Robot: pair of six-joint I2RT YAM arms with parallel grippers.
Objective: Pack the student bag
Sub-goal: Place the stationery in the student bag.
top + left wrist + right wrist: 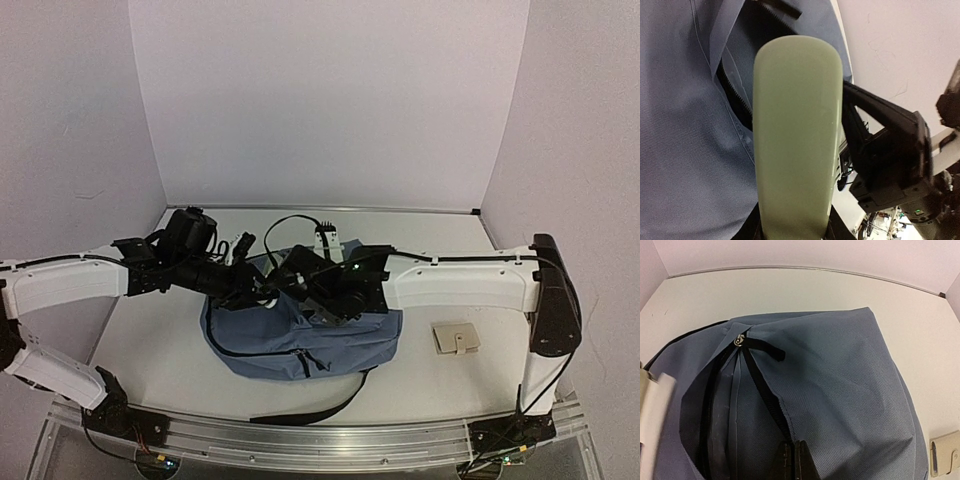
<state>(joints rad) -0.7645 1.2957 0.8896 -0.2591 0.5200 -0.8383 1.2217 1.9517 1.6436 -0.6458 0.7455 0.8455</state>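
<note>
The student bag (300,340), dusty blue with black zips, lies in the middle of the table with its main zip open (720,390). My left gripper (795,231) is shut on a pale green oblong case (797,125), which it holds over the bag's opening. In the top view the left gripper (262,290) sits at the bag's upper left edge. My right gripper (794,462) has its fingers pressed together on the fabric edge beside the zip teeth. Seen from above, the right gripper (303,292) is over the top of the bag, close to the left one.
A beige wallet-like item (455,338) lies on the table right of the bag and also shows in the right wrist view (945,452). A white piece with a black cable (328,240) is part of my right arm's wrist. A black strap (320,405) trails toward the near edge.
</note>
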